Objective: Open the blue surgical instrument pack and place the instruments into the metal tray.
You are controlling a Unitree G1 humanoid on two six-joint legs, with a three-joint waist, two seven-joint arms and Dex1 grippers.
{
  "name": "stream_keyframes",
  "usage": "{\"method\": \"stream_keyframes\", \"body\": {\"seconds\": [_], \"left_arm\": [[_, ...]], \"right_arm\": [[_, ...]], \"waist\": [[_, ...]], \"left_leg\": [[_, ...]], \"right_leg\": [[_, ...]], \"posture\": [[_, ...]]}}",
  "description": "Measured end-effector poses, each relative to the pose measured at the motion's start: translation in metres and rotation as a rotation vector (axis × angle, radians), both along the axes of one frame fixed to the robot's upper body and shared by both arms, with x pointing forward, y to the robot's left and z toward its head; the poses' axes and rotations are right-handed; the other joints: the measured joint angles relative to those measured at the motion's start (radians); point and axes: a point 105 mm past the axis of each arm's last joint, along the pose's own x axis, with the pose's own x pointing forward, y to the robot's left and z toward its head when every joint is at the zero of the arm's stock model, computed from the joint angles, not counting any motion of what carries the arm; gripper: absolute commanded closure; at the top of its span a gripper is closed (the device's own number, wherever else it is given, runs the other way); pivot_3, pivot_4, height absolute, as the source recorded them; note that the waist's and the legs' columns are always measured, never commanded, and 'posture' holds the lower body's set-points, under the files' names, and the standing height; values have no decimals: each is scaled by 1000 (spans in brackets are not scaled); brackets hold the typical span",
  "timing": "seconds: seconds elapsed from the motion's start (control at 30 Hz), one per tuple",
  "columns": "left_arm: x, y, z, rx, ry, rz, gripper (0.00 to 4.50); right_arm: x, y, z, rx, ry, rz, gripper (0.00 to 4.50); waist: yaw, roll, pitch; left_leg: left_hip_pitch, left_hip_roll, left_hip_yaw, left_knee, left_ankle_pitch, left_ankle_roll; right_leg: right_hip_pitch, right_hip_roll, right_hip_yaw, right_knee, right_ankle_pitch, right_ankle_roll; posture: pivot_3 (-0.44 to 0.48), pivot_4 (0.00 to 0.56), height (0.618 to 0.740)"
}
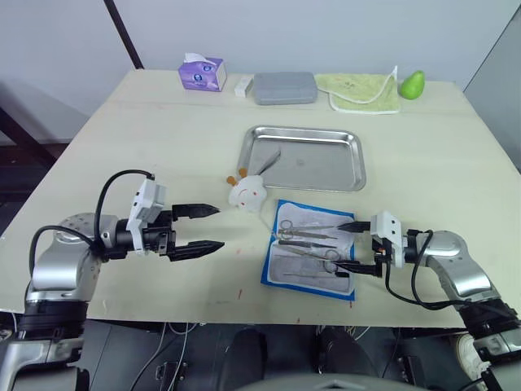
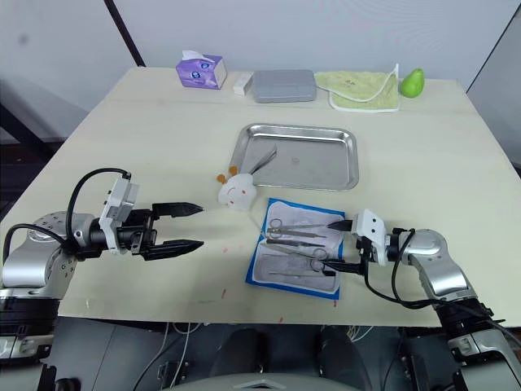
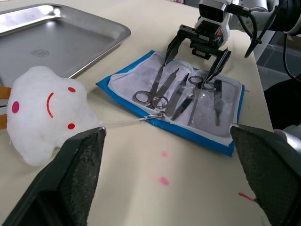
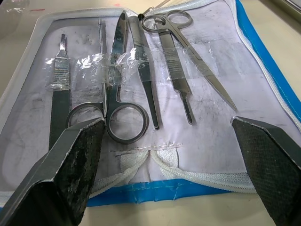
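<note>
**Tape strip may drag the whole pouch when the first tool is lifted**

Reaching over the near edge of the flat bright-blue fabric surgical instrument pack (image 1: 311,248), the right gripper (image 1: 356,245) has its two black fingers spread wide and holds nothing; the pack lies unzipped directly ahead of its fingertips. Inside, on the pale grey-white lining, lie the slim silvery metal instruments (image 4: 136,70): two pairs of scissors, tweezers, a probe-like rod and a handle-shaped tool, several of them crossed by a crinkled strip of clear tape (image 4: 101,66).

That tape looks like the main hazard. A pull on one tool would likely lift its neighbours or the pouch itself, since nothing pins the fabric down. The tools lie flat and close together, so wide fingers closing could also catch two at once or skid off the smooth steel.

The left gripper (image 1: 199,229), also wide open and empty, hovers well to the side of the pack, with a white smiley-faced plush toy (image 1: 247,192) just beyond its tips; a sweep toward the pack could knock it.

The shallow shiny stainless-steel rectangular tray (image 1: 342,175) sits beyond the pack, farther from the right gripper. One slim silvery tool (image 1: 269,160) already lies in its corner nearest the toy.
</note>
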Motion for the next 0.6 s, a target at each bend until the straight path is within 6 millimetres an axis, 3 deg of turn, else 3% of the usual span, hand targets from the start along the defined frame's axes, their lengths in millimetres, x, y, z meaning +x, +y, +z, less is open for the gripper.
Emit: {"method": "stream_keyframes", "body": {"seconds": [0.27, 0.53, 0.6], "left_arm": [[4, -42, 3, 81, -57, -101, 11], [23, -97, 4, 118, -33, -174, 11], [30, -109, -3, 141, -39, -195, 506]], "right_arm": [[-2, -2, 0, 9, 3, -9, 0], [-3, -2, 0, 17, 5, -14, 0], [-3, -1, 0, 25, 5, -13, 0]], "waist": [[8, 0, 0], [15, 0, 0], [14, 0, 0]], "left_leg": [[0, 0, 1, 0, 0, 0], [0, 0, 0, 0, 0, 0], [0, 0, 0, 0, 0, 0]], "right_leg": [[0, 0, 1, 0, 0, 0], [0, 2, 2, 0, 0, 0], [0, 2, 2, 0, 0, 0]], "posture": [[0, 150, 740], [0, 150, 740], [0, 150, 740]]}}
